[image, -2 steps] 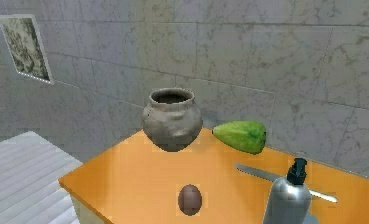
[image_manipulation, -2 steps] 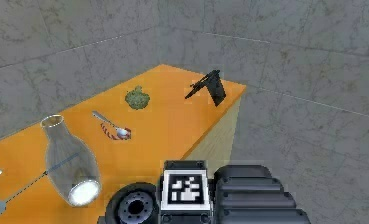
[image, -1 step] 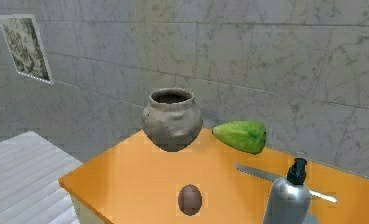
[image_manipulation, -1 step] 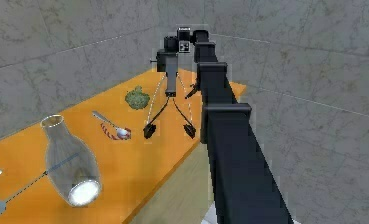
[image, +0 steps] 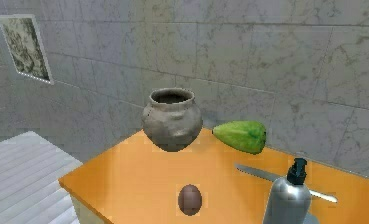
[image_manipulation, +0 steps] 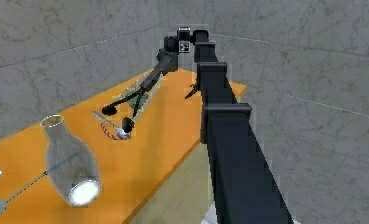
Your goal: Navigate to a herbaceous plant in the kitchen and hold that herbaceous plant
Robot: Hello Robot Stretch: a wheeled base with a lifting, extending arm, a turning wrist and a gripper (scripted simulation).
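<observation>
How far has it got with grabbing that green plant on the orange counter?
Arriving looks done: the orange counter is right ahead, with the green plant lying beside a grey pot. In hand: the arm reaches over the counter, its end effector by a thin utensil; whether it holds anything cannot be told. Left: holding the plant, which lies on the counter.

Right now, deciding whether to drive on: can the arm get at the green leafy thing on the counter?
Probably not: the green leafy thing lies ahead beside the grey pot, while the arm reaches sideways, its end effector near a pale grey utensil.
</observation>
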